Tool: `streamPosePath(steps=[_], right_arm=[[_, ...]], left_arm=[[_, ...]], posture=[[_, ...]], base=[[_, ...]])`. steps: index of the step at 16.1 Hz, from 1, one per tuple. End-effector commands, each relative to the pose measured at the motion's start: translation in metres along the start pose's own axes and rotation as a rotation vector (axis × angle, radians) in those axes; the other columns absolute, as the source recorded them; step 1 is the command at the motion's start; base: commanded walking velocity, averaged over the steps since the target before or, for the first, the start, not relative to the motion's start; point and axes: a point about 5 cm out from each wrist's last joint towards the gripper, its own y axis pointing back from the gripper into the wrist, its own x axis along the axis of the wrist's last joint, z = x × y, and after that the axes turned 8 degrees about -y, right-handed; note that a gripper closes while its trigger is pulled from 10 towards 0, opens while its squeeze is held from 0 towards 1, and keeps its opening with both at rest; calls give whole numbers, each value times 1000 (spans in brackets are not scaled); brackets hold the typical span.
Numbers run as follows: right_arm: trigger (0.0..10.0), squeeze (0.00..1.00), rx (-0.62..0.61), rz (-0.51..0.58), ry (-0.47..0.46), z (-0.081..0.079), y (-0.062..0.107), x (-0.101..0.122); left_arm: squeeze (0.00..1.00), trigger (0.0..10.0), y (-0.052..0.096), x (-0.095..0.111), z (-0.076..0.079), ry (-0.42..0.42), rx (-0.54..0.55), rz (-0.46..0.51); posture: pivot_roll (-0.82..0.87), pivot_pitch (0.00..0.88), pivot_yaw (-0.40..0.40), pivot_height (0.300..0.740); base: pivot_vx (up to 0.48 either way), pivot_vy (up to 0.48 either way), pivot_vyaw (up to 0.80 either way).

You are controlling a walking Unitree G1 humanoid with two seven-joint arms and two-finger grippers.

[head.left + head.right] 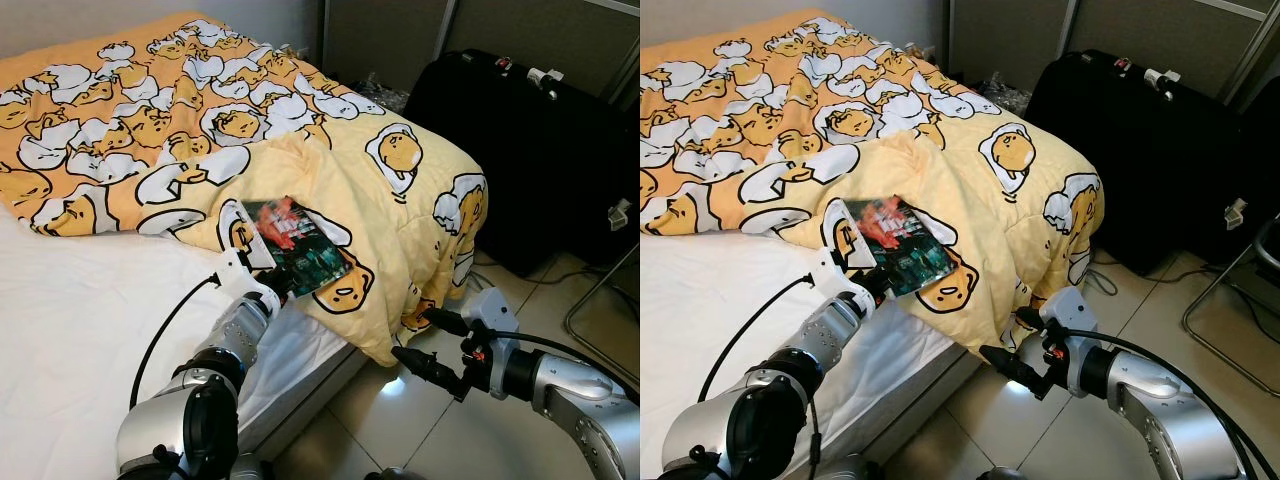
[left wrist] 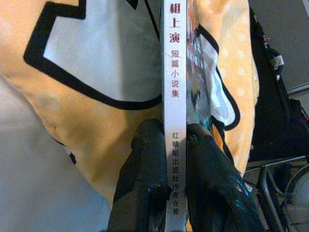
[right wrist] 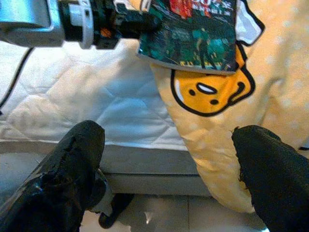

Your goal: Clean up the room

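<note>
Left gripper (image 1: 283, 287) is clamping a book (image 1: 298, 246) by its lower corner, arm reaching up over the mattress (image 1: 70, 330) edge, book lying on the yellow quilt (image 1: 300, 150). Right gripper (image 1: 1025, 350) is hovering wide open and empty beside the bed's corner.

Left wrist: 2 fingers (image 2: 145, 179) are pinching the spine.

Right wrist: fingers (image 3: 72, 164) are facing the quilt's overhang.

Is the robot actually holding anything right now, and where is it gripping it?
Yes. The left gripper is shut on a book, pinching it at the lower end of its spine, over the yellow quilt. The right gripper is open and holds nothing.
</note>
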Motion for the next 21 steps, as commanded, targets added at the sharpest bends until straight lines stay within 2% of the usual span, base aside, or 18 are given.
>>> streamPosePath(steps=[1,2,6,9,11,12,13,14,15,16,17,18,19,20,21], right_arm=[[10000,0,-12,5,18,2,-1,2],[10000,0,-16,7,21,3,-2,3],[10000,0,-143,84,26,18,-8,9],[10000,0,-165,104,29,21,-13,9],[10000,0,-184,129,22,22,-15,9],[10000,0,-223,170,3,24,-16,11],[10000,0,-239,185,-4,25,-16,11],[10000,0,-302,250,-39,27,-19,14],[10000,0,-330,292,-55,25,-23,16],[10000,0,-339,309,-54,23,-27,16],[10000,0,-357,323,-58,19,-35,16],[10000,0,-357,323,-58,19,-35,16],[10000,0,-406,353,-69,16,-41,17],[10000,0,-466,382,-106,16,-45,17],[10000,0,-509,412,-163,16,-47,15]], left_arm=[[0,0,-1,8,2,2,-22,35],[0,0,-1,10,2,0,-34,48],[0,0,4,54,2,151,-241,279],[0,0,10,66,-6,176,-284,338],[0,0,14,69,-11,161,-288,359],[0,0,18,72,-16,57,-254,356],[0,0,19,73,-17,-2,-237,348],[0,0,26,86,-17,-241,-163,377],[0,0,34,99,-15,-314,-110,440],[0,0,41,109,-15,-353,-78,484],[0,0,51,116,-12,-516,-12,504],[0,0,51,116,-12,-516,-12,504],[0,3333,64,119,-6,-683,49,519],[0,10000,73,117,0,-753,72,515],[0,10000,78,111,4,-770,72,493]], posture=[[-243,2,17,740],[-241,0,17,740],[-205,0,25,740],[-193,0,30,740],[-185,0,38,740],[-172,0,48,740],[-172,0,48,740],[-152,0,56,740],[-140,0,59,740],[-126,0,60,740],[-98,0,53,740],[-98,0,53,740],[-72,0,48,740],[-50,0,38,740],[-36,0,28,740]], base=[[0,0,0],[0,0,0],[0,0,0],[0,0,0],[0,0,0],[0,0,0],[0,0,0],[0,0,0],[0,0,0],[0,0,0],[0,0,0],[0,0,0],[0,0,0],[0,0,0],[0,0,0]])
